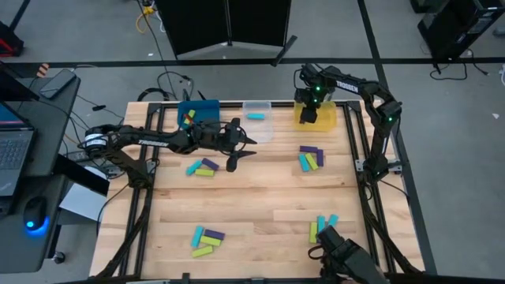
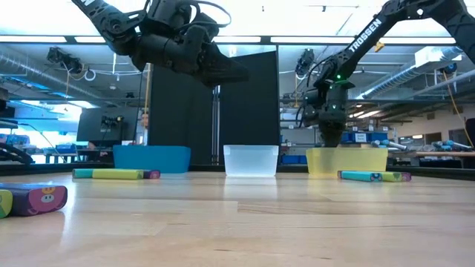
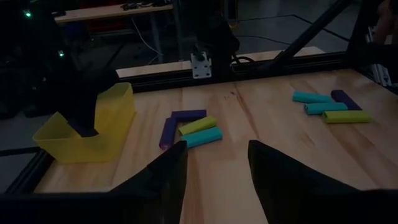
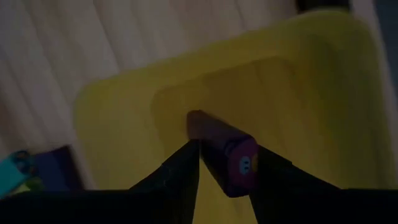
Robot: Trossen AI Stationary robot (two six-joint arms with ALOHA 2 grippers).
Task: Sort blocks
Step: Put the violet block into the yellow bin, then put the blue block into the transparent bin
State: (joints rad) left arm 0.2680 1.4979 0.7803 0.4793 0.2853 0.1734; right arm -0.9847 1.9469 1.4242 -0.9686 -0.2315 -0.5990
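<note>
Right tool: right tool (image 4: 225, 163) hangs over the yellow bin (image 1: 325, 118), fingers parted on either side of a purple block (image 4: 229, 154); whether they still pinch it cannot be told.
Purple block: bar-shaped, smooth, a small face printed on its end; it lies between the fingers above the bin's floor.
Yellow bin: square, translucent plastic, rounded corners, standing at the bench's far right corner.
Left tool: left tool (image 1: 237, 150) hovers high above the bench near the far middle, fingers spread with nothing between them.
Blue bin: blue bin (image 1: 207, 107) is square and opaque, at the far edge, with small blocks inside.
Clear bin: clear bin (image 1: 258, 128) is frosted plastic, just beside the blue one, holding a cyan block (image 1: 255, 116).
Bench: bench (image 1: 252, 197) is pale wooden planks, framed by dark metal rails on all sides.
Loose blocks: four small clusters of lime, cyan and purple bars: one under the left arm (image 1: 202, 168), one near the yellow bin (image 1: 310, 157), one near the front left (image 1: 207, 239), one near the front right (image 1: 322, 228).
Open room: the bench's middle is bare wood between the clusters, well apart from the rails.
</note>
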